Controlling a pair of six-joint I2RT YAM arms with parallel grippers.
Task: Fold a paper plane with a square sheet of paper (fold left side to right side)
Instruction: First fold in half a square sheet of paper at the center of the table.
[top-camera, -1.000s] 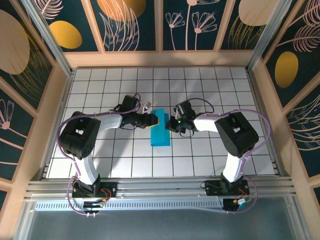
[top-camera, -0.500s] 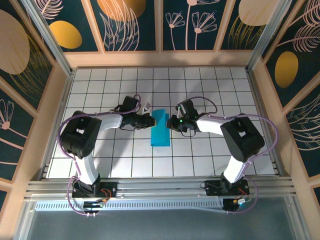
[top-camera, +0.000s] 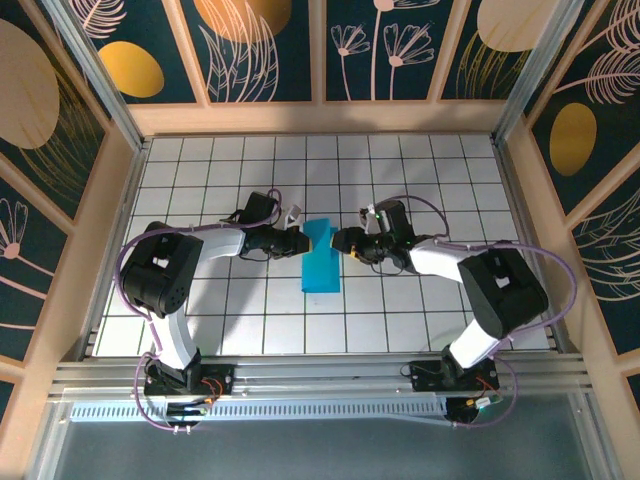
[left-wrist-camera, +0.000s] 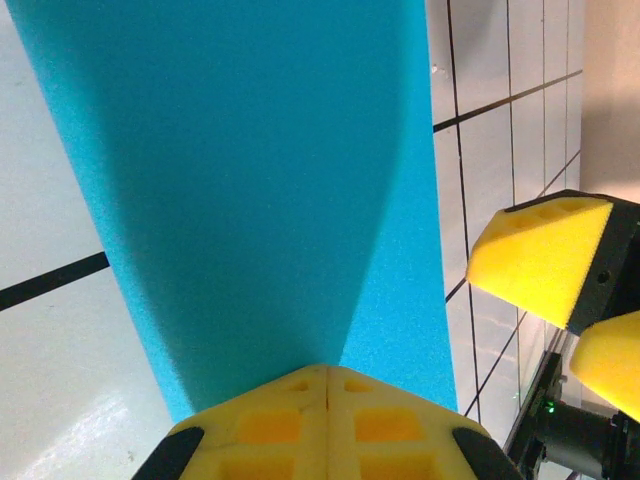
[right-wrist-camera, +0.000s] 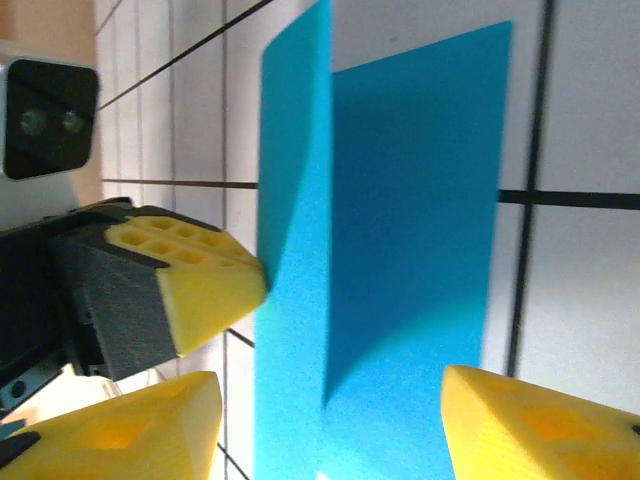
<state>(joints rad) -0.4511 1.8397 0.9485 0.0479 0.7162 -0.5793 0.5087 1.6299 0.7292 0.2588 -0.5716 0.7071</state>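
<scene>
The square sheet of paper (top-camera: 321, 262) lies as a folded cyan strip on the white tiles in the middle of the table. Its far left flap (right-wrist-camera: 290, 200) stands up off the layer beneath. My left gripper (top-camera: 298, 241) is shut on that flap's edge, its yellow fingertips (left-wrist-camera: 327, 372) pressed together with the paper (left-wrist-camera: 250, 180) spreading out ahead of them. My right gripper (top-camera: 338, 242) hovers just right of the paper's far corner, open; its fingers (right-wrist-camera: 540, 430) stand wide apart on either side of the strip (right-wrist-camera: 410, 270) without touching it. The left gripper's finger (right-wrist-camera: 200, 280) meets the flap there.
The white tiled table (top-camera: 420, 170) is bounded by a wooden frame (top-camera: 320, 118) at the back and both sides. A metal rail (top-camera: 320, 375) with the arm bases runs along the near edge. Open tiles lie around the paper on all sides.
My right gripper has opened, released the paper's right edge and risen. My left gripper has shut on the paper's left flap and stayed in place.
</scene>
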